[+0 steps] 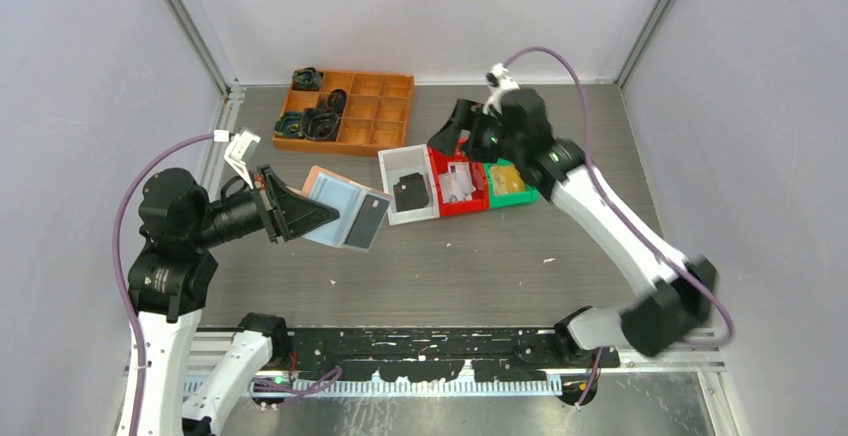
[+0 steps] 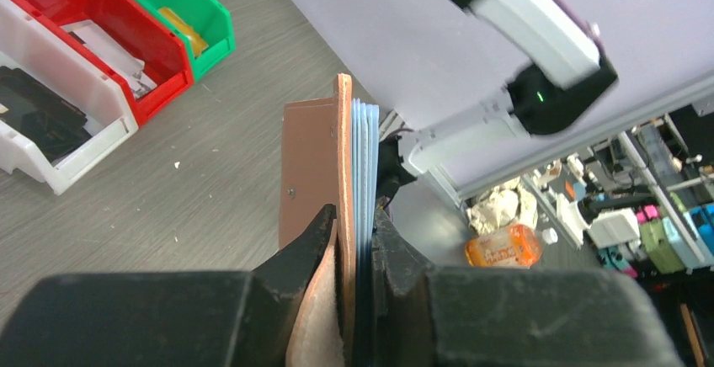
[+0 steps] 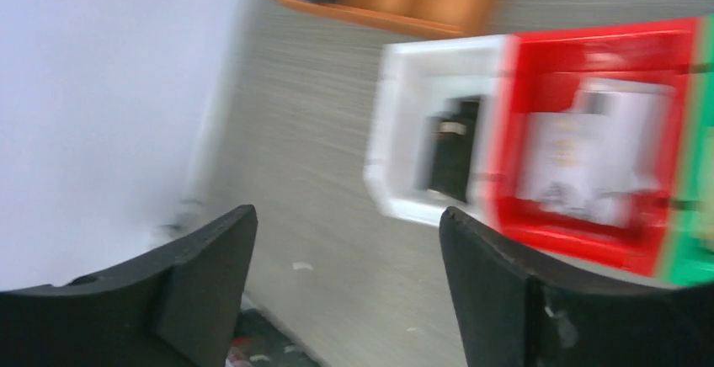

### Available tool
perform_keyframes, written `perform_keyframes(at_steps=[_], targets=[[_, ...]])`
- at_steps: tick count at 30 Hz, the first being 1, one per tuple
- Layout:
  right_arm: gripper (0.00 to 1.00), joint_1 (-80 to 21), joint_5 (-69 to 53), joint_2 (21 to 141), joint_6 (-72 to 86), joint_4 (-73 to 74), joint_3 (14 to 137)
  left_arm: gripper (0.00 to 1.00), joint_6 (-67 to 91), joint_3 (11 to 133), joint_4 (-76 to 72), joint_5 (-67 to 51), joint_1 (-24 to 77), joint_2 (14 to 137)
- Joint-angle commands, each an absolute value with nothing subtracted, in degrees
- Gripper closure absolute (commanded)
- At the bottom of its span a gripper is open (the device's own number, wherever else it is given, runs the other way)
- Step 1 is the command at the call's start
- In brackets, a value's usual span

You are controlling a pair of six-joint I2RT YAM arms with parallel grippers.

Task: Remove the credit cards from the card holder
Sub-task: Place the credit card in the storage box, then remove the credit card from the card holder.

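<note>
Some cards (image 1: 459,184) lie in red bin (image 1: 466,210); left claw (image 2: 354,241) grips card holder (image 2: 310,165), right claw (image 3: 347,217) spread empty.

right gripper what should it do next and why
Probably swing the right gripper, open by the red bin with white cards lying in it, over to the card holder. The left gripper holds it off the table, and a dark card shows at its far end, seemingly the next to pull.

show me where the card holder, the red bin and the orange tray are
card holder (image 1: 343,206), top view, on its bluish sleeves
red bin (image 2: 126,18), left wrist view, on its inner side wall
orange tray (image 1: 388,111), top view, on a bare compartment
</note>
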State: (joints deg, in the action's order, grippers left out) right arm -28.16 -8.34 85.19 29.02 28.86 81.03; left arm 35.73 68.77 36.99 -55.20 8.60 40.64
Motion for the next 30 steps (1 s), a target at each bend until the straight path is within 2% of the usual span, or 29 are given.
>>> perform_keyframes(at_steps=[1, 5, 9, 15, 22, 30], targets=[[0.12, -29.19, -24.7, 69.93, 54.64, -5.24, 62.09, 1.0, 43.22, 65.57, 24.13, -50.91, 8.45, 38.73], [0.07, -34.39, -25.09, 63.87, 69.68, -35.92, 48.0, 1.0, 47.9, 65.27, 20.45, -50.31, 8.44, 39.56], [0.04, -42.1, -20.32, 62.43, 73.92, -50.88, 41.33, 1.0, 49.05, 66.78, 20.38, -49.53, 8.44, 40.32], [0.04, -53.86, -11.36, 64.69, 71.18, -57.97, 38.72, 1.0, 50.98, 68.98, 21.26, -49.01, 8.36, 40.54], [0.09, -60.62, -12.13, 73.57, 70.22, -66.54, 41.58, 1.0, 52.17, 69.47, 21.99, -49.32, 8.36, 40.51], [0.12, -62.29, -8.96, 73.96, 65.96, -58.69, 41.79, 1.0, 52.29, 72.25, 22.58, -50.64, 8.35, 40.78]])
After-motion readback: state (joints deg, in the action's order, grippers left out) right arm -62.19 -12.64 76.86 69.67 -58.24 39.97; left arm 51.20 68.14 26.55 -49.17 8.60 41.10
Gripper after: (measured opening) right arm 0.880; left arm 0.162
